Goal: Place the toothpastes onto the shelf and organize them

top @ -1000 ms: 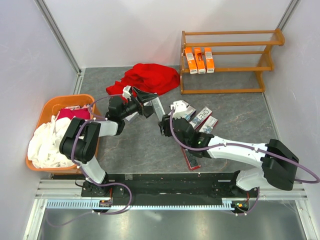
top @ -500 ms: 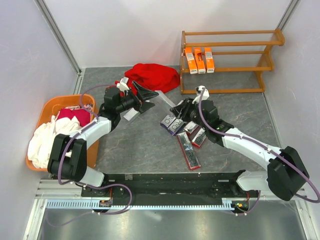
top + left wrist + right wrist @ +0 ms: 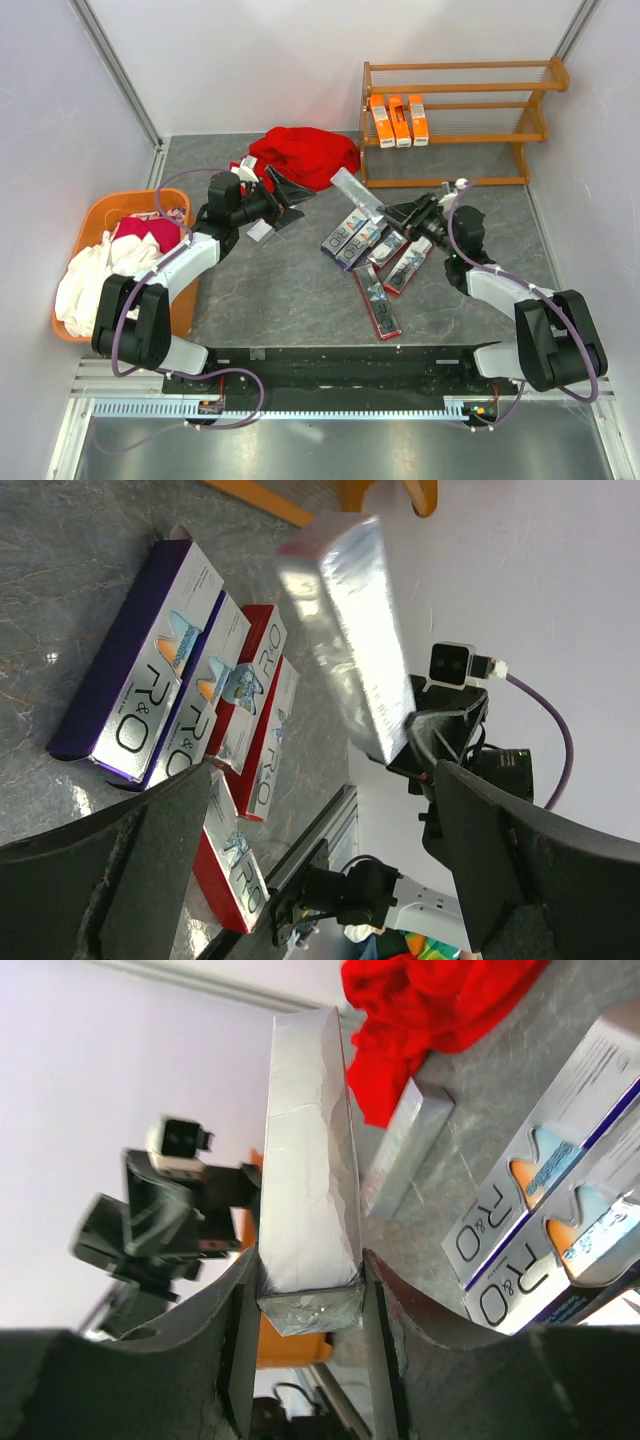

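My right gripper [image 3: 392, 214] is shut on one end of a plain silver toothpaste box [image 3: 357, 194] and holds it slanted above the table; the right wrist view shows the box [image 3: 305, 1150] between the jaws [image 3: 305, 1310]. My left gripper [image 3: 295, 198] is open and empty, facing that box [image 3: 350, 650]. A second silver box [image 3: 262, 229] lies below it. Purple boxes [image 3: 347, 237] and red boxes [image 3: 378, 300] lie mid-table. Three orange boxes [image 3: 398, 120] stand on the middle tier of the wooden shelf [image 3: 455, 180].
A red cloth [image 3: 305, 155] lies at the back, left of the shelf. An orange basket [image 3: 100, 215] of cloths stands at the left edge. White walls close the back and sides.
The right arm has swung right and back with the silver box in its jaws. The left gripper has barely moved and stands apart from the box, open.
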